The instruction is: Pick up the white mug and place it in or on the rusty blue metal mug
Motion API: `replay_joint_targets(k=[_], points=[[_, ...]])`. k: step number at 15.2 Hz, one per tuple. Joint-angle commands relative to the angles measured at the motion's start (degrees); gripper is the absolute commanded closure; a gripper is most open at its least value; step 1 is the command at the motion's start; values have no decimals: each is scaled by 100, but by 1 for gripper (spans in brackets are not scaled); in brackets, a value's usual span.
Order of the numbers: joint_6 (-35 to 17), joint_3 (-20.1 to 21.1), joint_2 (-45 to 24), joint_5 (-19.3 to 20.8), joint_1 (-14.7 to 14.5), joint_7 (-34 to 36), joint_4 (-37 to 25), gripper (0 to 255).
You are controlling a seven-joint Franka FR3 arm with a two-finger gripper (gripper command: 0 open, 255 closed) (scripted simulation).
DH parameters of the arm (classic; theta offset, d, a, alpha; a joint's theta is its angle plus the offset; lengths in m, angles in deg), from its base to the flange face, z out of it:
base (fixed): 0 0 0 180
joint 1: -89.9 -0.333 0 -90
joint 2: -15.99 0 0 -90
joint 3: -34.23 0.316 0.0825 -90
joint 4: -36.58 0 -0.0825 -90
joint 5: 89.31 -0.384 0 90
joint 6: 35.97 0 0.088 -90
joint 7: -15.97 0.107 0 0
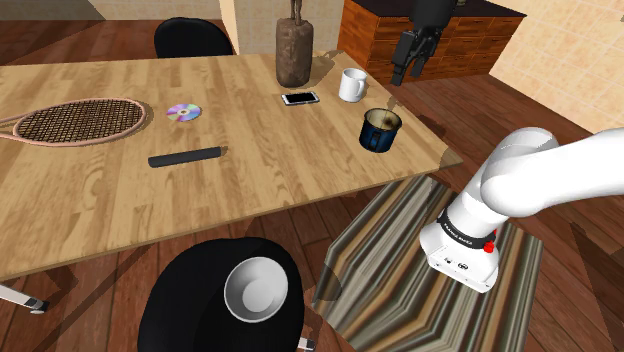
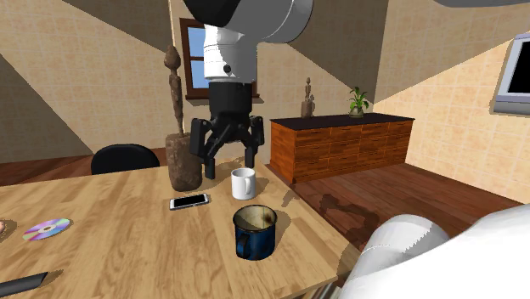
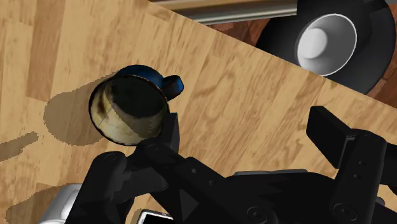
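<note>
**Gripper** (image 2: 228, 158): the fingers are spread wide, with nothing between them and nothing held. The gripper hangs over the far right corner of the wooden table (image 2: 127, 246), as the shoulder view shows it.

**White mug:** upright on the table near that far corner, close to the right edge. A smartphone (image 2: 188, 201) lies flat just beside it, toward the table's middle. A dark wooden sculpture (image 2: 180, 161) stands behind the phone at the far edge.

**Rusty blue mug** (image 2: 255, 231): upright, with a rust-stained interior. It stands near the same right edge, farther from the far corner than the white mug and apart from it.

**Other items:** a compact disc (image 1: 183, 111) and a black bar (image 1: 185, 157) lie mid-table. A racket (image 1: 75, 120) lies toward the left edge. A white bowl (image 1: 255, 290) sits on a black chair (image 1: 190, 310) at the near edge.
</note>
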Motion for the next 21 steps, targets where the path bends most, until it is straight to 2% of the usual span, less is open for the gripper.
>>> replay_joint_targets(k=[1, 12, 21], points=[[0, 0, 0, 0, 0, 0, 0, 0], [-1539, -924, -1568, 562, 330, -1059, -199, 0], [-2540, -1619, -3238, 498, 455, -1957, -1018, 0]])
